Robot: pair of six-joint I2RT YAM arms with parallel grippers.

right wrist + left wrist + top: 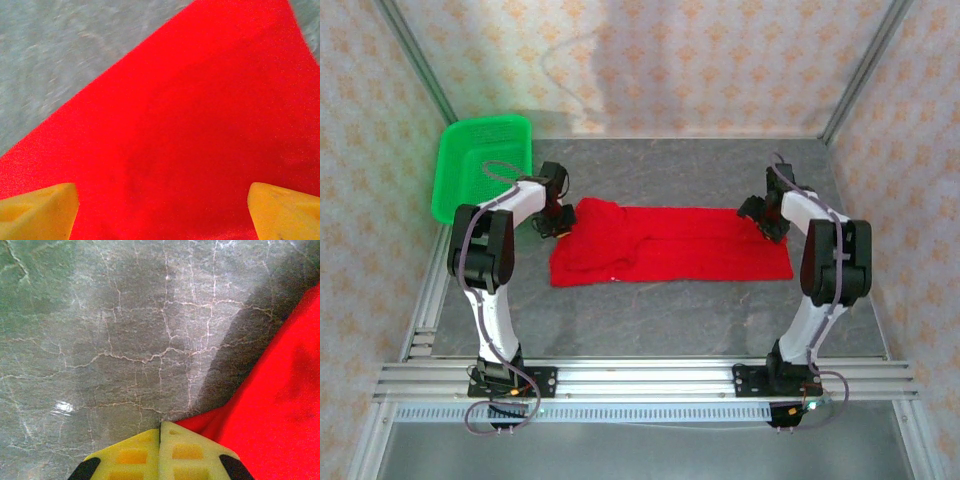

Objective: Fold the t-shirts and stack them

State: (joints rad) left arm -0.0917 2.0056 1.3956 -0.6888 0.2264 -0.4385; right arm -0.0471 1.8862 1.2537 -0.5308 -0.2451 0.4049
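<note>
T-shirt (pixel 670 245) flat on bench (pixel 660 320), arms at either end

Red t-shirt lies as a long strip across the middle of the grey bench, left end a bit rumpled, right end square. Left fingers (pixel 137 455) are pressed together at the shirt's upper left edge, pinching a thin tongue of red cloth at their tips (bare bench beyond them). Right fingers (pixel 40 210) are spread wide over the shirt's upper right corner, plain red cloth between them. Green mesh basket (pixel 480 160) is at the back left, apart from the shirt.
</note>
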